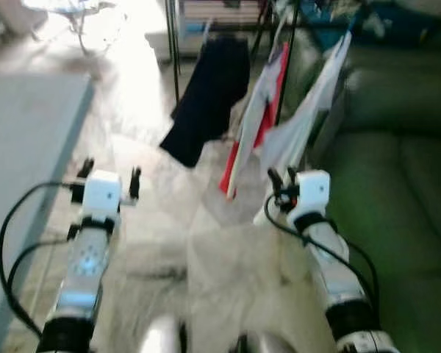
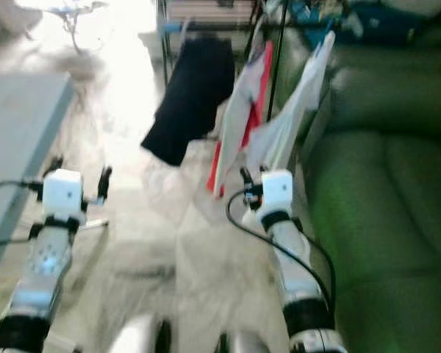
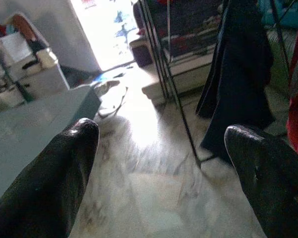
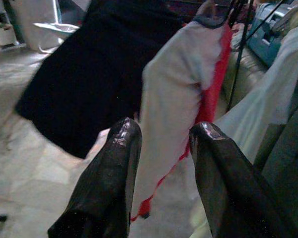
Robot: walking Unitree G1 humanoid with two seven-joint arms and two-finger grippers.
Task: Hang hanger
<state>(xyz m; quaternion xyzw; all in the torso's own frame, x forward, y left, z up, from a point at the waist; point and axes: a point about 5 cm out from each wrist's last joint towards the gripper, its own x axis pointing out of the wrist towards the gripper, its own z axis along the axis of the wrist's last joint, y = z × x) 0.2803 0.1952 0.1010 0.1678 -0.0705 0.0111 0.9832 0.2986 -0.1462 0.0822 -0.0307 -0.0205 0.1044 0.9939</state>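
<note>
Pale marble floor (image 1: 169, 220) runs ahead of me, a green sofa (image 1: 397, 184) on my right. Both arms reach forward at about the same height. My left gripper (image 3: 159, 163) is wide open and empty; my right gripper (image 4: 161, 148) is narrowly parted, also empty. Beyond it, on the rack (image 1: 287, 66), hang 3 soft garments: black (image 1: 209, 95), white-and-red (image 1: 253, 118), white (image 1: 309, 118). I can't make out any hanger.

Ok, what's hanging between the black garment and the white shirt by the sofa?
A white-and-red garment hangs between the black garment and white shirt, seen in both eye views.
</note>
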